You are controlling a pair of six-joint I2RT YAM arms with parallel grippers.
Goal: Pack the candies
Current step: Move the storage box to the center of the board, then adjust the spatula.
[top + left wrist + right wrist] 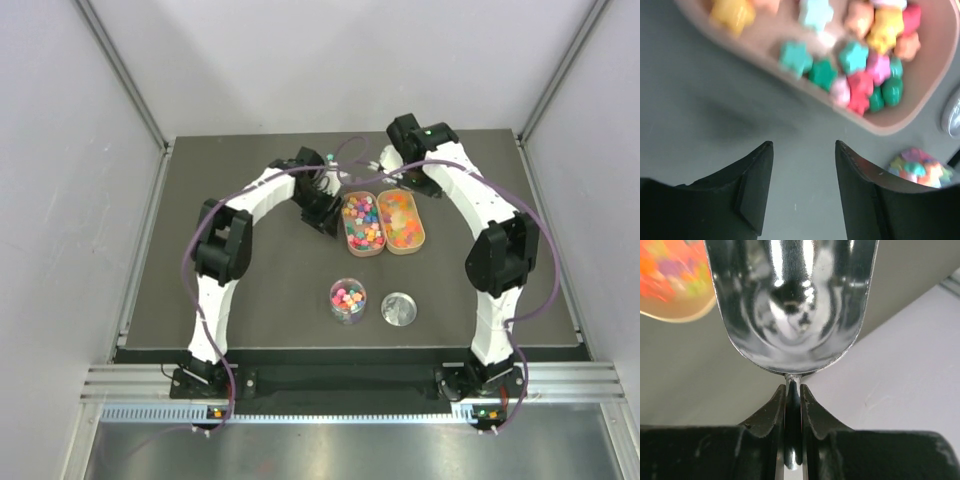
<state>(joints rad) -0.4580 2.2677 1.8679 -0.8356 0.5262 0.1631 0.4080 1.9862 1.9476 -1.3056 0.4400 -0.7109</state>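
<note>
Right fingers (pixel 771 415) are clamping the metal scoop (pixel 790 305) by its thin handle, bowl empty; left fingers (pixel 752 180) are hanging apart, holding nothing, beside the tray (pixel 880 129). Candies (pixel 860 70) are lying loose in it: tiny, light, likely hard and rolling, so scooping is suiting better than pinching. Jar (pixel 348 300) and lid (pixel 399 308) are sitting near, second tray (pixel 403 252) crowding

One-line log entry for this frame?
left pincer: open, beside tray | right pincer: shut on scoop, empty | jar: holds candies, lid off beside it
</note>
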